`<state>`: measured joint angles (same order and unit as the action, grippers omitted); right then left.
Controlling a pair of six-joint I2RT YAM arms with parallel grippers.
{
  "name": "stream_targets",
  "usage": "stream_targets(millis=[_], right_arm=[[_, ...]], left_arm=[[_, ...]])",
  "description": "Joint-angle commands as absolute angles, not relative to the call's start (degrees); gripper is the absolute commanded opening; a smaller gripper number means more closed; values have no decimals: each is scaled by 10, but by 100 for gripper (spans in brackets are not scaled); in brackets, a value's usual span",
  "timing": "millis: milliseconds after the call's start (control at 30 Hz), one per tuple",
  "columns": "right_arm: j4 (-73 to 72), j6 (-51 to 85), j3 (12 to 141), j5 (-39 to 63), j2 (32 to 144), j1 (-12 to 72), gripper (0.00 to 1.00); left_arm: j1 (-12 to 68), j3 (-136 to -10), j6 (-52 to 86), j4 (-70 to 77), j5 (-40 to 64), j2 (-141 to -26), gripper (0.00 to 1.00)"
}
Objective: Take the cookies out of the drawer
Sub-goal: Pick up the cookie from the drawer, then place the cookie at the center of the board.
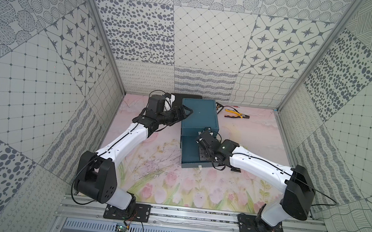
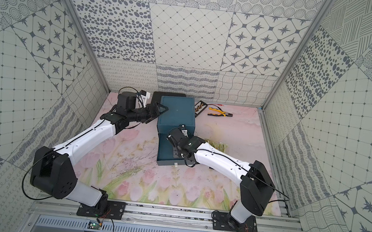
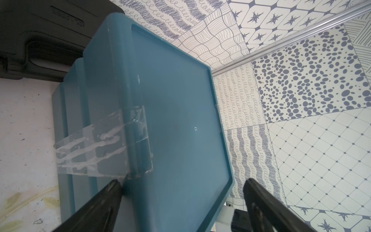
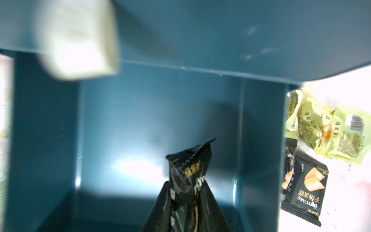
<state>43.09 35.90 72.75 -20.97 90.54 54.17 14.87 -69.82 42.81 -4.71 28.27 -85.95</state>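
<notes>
Left arm: stretched from the near-left base toward the far edge of the surface, with the wrist turned toward the box (image 1: 200, 115).
Left gripper (image 3: 181, 181): released. The jaws are spread wide and the box's upper left edge is seen between them. Contact cannot be told.
Drawer (image 1: 187, 152): stands open from the box front, toward the near edge.
Right arm: reached in from the near-right base, with the wrist folded down over the drawer.
Right gripper (image 4: 186, 187): clenched on a black packet (image 4: 189, 160), which sticks out beyond the fingertips over the drawer floor.
Other cookies: green packets (image 4: 331, 132) and two loose black packets (image 4: 305, 186) are laid on the surface just beside the drawer's right wall, apart from the right gripper.
Pliers (image 1: 236, 114): laid at the far edge, right of the box.
</notes>
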Motion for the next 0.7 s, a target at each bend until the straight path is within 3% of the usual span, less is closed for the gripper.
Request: stream_targets(millis=[0, 400, 667], right_arm=[[435, 345, 730, -210, 847, 544, 20], [571, 333, 656, -286, 670, 515, 22], [517, 277, 520, -243, 655, 345, 21]], left_arm=[[145, -709, 418, -50, 295, -845, 99], [145, -713, 415, -84, 298, -802, 99], [148, -708, 417, -90, 301, -788, 99]])
